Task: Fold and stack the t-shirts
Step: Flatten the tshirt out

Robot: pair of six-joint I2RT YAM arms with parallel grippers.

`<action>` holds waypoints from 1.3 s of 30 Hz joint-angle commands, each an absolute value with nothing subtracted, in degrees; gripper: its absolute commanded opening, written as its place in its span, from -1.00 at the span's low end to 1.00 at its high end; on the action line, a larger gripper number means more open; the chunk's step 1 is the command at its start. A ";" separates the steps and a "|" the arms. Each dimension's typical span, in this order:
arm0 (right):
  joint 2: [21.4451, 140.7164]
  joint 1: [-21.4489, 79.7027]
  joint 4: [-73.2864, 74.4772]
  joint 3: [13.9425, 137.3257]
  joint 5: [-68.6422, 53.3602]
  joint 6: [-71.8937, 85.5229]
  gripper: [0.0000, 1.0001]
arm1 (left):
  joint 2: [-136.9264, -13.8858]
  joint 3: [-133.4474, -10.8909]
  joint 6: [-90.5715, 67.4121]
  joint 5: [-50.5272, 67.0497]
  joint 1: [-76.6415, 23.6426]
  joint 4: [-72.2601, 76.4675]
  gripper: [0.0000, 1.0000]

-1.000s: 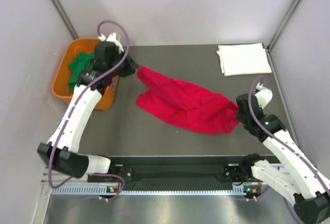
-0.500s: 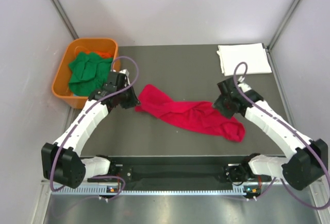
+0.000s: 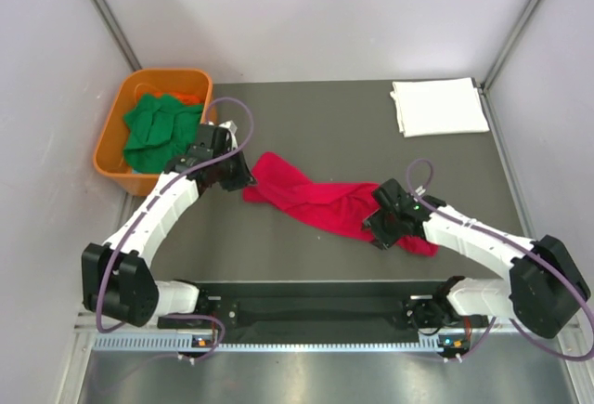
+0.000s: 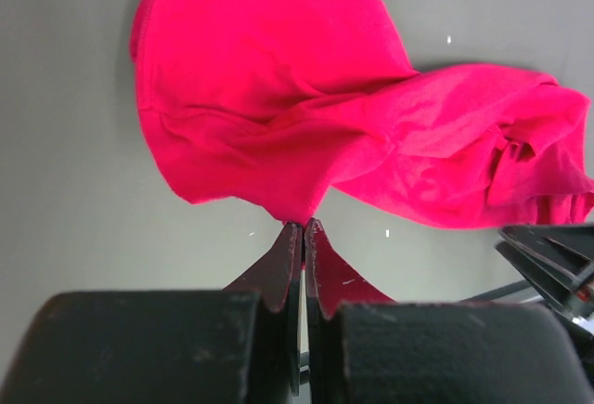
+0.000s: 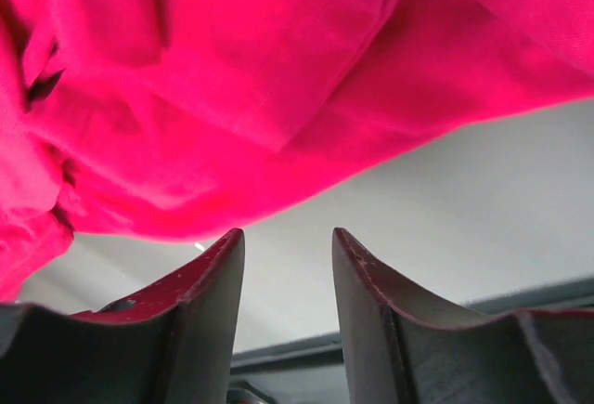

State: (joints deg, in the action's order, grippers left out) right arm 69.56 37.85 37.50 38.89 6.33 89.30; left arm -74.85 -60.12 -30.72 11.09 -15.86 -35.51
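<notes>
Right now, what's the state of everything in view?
Bright red cloth t-shirt: unfolded, crumpled.
White cloth t-shirt: folded flat.
Green cloth t-shirts: heaped in orange plastic tub.
Left gripper: shut on red shirt's edge.
Right gripper: open, holding nothing.

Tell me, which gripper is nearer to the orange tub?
Left. The left gripper sits a little right of the orange tub, shut on a corner of the red shirt. The right gripper is much farther right, open at the near edge of the same shirt.
</notes>
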 commanded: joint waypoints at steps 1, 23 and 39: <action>70.31 37.19 27.62 36.65 6.33 91.76 -0.15 | -75.14 -61.70 -29.79 13.97 -15.56 -31.29 -1.00; 75.14 32.87 26.28 37.09 12.66 85.78 -0.33 | -74.00 -60.29 -29.79 16.70 -15.56 -29.53 -1.00; 78.49 32.61 25.40 36.21 14.67 86.40 -0.76 | -73.56 -59.68 -30.15 16.61 -15.56 -29.09 -1.00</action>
State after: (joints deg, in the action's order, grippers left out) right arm 77.49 33.19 26.11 36.03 10.63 86.56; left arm -75.26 -60.12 -30.09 15.68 -15.84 -32.93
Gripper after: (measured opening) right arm 0.138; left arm 0.015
